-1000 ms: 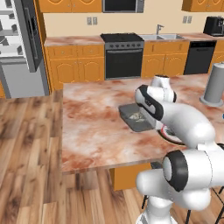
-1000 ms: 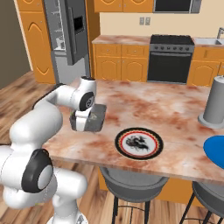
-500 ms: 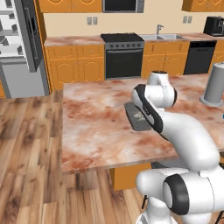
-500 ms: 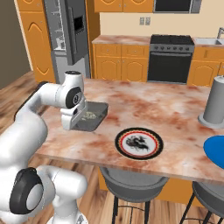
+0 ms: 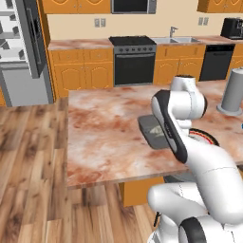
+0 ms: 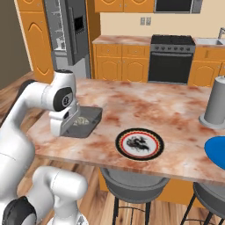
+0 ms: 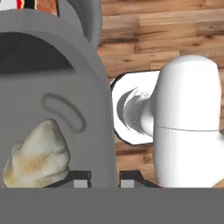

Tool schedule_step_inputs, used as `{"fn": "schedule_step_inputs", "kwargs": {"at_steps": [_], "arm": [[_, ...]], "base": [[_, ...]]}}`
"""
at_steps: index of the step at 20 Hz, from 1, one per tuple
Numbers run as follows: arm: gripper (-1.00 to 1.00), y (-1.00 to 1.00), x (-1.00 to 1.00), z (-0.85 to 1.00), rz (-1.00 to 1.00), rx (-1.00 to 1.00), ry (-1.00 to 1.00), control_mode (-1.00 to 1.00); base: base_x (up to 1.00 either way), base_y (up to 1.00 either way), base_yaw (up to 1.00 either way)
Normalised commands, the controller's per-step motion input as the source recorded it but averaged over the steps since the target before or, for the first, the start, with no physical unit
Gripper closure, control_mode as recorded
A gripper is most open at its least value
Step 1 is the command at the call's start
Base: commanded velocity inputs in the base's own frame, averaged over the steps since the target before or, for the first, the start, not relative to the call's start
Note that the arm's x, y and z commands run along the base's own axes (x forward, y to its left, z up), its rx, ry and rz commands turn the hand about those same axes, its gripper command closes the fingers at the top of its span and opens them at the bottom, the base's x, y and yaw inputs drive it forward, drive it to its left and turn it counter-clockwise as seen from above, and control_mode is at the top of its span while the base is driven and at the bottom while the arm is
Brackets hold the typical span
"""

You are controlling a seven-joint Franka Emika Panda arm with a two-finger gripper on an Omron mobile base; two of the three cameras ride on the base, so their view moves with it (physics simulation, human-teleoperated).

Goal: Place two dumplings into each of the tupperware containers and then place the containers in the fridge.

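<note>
Dark grey tupperware container (image 6: 86, 119) at the near-left part of the marble island counter (image 5: 104, 128), seen from the room; in the left base view the same tray (image 5: 151, 131) lies partly behind the white arm; the arm's hand stands over the tray's near end, close to the island edge.

Gripper (image 7: 97, 180) in the hand view: two small dark fingertips (image 7: 81, 180) rise one on either side of the tray's raised rim, narrowly set and clenched on that rim; the rim wall passes straight between them.

One dumpling (image 7: 37, 155), beige-tan with darker creases, lies inside the tray, just beside the gripped rim and to the left of the fingertips in the hand view; in the right base view pale lumps (image 6: 80, 121) show on the tray floor next to the hand; their number cannot be told there.

Whether the tray rests on the counter or is lifted slightly cannot be told.

White plate with black-red rim (image 6: 139, 143) on the counter, near the tray toward the stools; grey cylinder (image 6: 216, 102) well apart at the far right; blue plate (image 6: 218, 151) at the right edge.

Fridge (image 5: 23, 50), door open, pale shelves showing, stands against the wall across the wooden floor, well apart from the island; black oven (image 5: 133, 59) between the orange cabinets.
</note>
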Motion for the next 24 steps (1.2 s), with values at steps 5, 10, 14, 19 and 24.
{"fn": "schedule_step_inputs", "kwargs": {"at_steps": [5, 10, 14, 19, 24], "arm": [[1.0, 0.0, -0.69, 0.09, 0.0, 0.02, 0.0, -1.0], [1.0, -0.02, -0.31, 0.07, 0.03, 0.02, 0.04, -1.0], [1.0, -0.04, -0.39, 0.01, 0.04, 0.01, 0.02, -1.0], [1.0, 0.0, -0.36, 0.0, 0.0, 0.0, 0.0, -1.0], [1.0, 0.0, -0.04, 0.18, 0.0, 0.0, -0.14, -1.0]], "base": [[0.0, 0.0, 0.0], [0.0, 0.0, 0.0], [0.0, 0.0, 0.0], [0.0, 0.0, 0.0], [0.0, 0.0, 0.0]]}}
